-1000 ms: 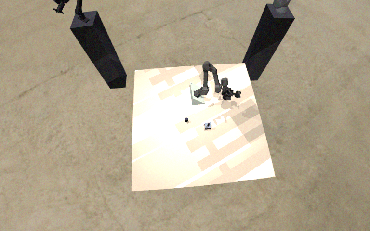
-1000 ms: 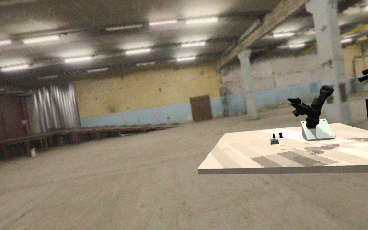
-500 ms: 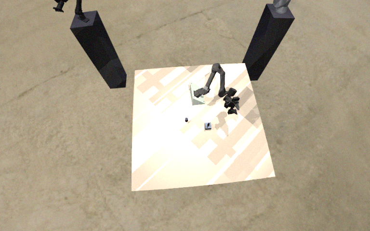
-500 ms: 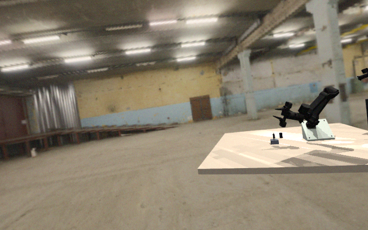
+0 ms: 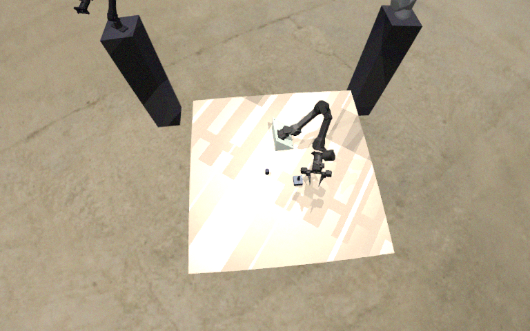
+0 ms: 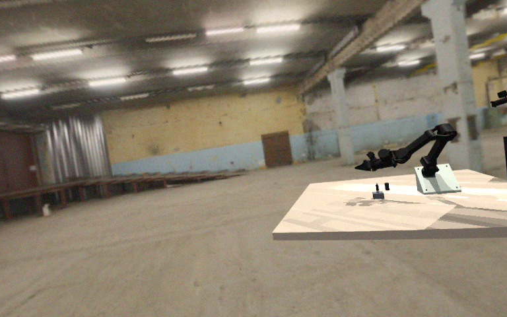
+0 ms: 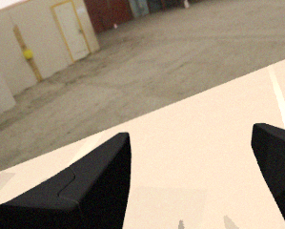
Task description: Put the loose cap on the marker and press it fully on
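The table [image 5: 226,245] fills mid-frame, the half-open, empty gripper [image 5: 316,176] is hung just right of the holder block [image 5: 297,181] and marker [image 5: 297,178], the cap [image 5: 266,171] is left standing well left, so the marker could probably get clipped crossing over.

My worktop [image 5: 234,229] carries the holder block [image 5: 297,181], the loose cap [image 5: 266,171] and my arm's base plate [image 5: 281,139].
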You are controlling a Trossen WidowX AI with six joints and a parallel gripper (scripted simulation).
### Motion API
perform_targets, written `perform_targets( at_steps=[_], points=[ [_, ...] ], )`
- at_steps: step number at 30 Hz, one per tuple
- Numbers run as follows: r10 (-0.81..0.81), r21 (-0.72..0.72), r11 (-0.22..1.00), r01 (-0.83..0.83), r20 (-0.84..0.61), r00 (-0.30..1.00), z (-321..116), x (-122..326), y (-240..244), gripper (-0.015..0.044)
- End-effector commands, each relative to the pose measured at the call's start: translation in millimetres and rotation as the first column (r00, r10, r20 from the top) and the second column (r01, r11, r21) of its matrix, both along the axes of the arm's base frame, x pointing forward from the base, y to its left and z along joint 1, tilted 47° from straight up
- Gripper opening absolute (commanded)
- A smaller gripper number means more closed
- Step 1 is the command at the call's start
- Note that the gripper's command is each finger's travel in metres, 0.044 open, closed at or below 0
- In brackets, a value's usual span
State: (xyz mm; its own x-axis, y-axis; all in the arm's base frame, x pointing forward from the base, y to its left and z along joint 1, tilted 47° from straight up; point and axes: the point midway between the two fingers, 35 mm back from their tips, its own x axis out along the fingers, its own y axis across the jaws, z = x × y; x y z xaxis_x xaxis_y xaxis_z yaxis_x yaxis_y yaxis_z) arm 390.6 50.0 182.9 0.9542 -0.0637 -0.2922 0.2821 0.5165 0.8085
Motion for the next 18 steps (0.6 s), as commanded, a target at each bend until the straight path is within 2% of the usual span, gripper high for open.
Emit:
perform_targets(
  at_steps=[1,5,9,14,18],
  points=[
    [0.059,-0.255,0.956,-0.146,-0.320,0.945,-66.7,8.3,-38.7,0.0243],
    [0.102,-0.320,0.893,-0.316,-0.540,0.835,-112.7,0.7,-69.8,0.0243],
    [0.171,-0.274,0.819,-0.504,-0.722,0.670,-155.4,-18.1,-99.2,0.0243],
    [0.324,-0.080,0.701,-0.708,-0.849,0.417,-200.2,-54.6,-126.9,0.0243],
    [0.495,0.122,0.574,-0.810,-0.839,0.225,-225.8,-89.7,-140.9,0.0243]
  ],
)
